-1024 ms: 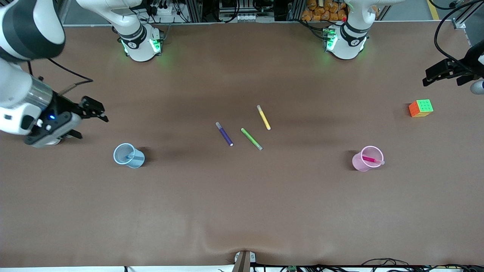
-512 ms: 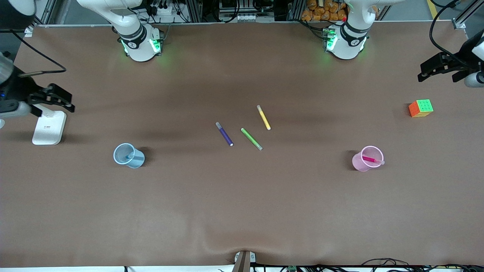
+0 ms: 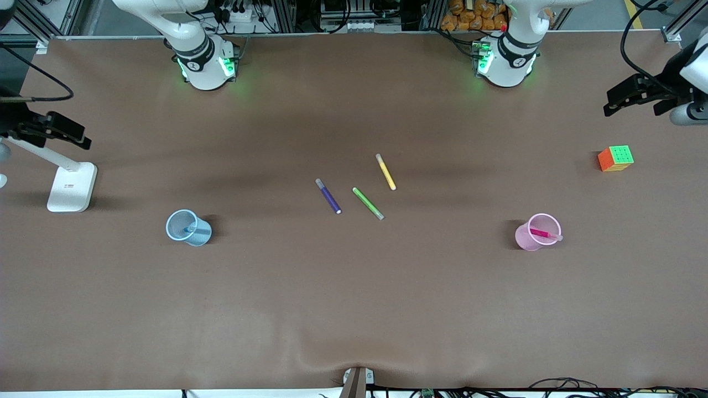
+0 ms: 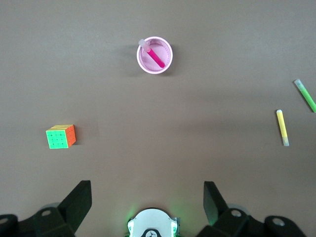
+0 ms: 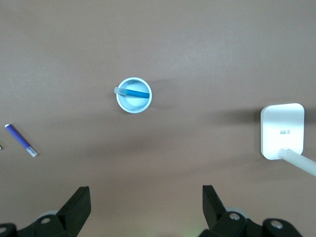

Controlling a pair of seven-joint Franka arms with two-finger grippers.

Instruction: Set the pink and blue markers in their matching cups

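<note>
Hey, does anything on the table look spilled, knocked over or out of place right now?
Nothing stands out. The light blue plastic cup and the light pink plastic cup stand upright, holding the blue marker and pink marker. Both end effectors, left and right, are open and empty.

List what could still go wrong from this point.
1. The pink marker leans on the pink cup rim, cap sticking out; a bump might tip it.
2. The blue marker leans likewise in the blue cup.
3. The open left gripper is over the table edge near the cube; the right gripper is over the white stand.
</note>
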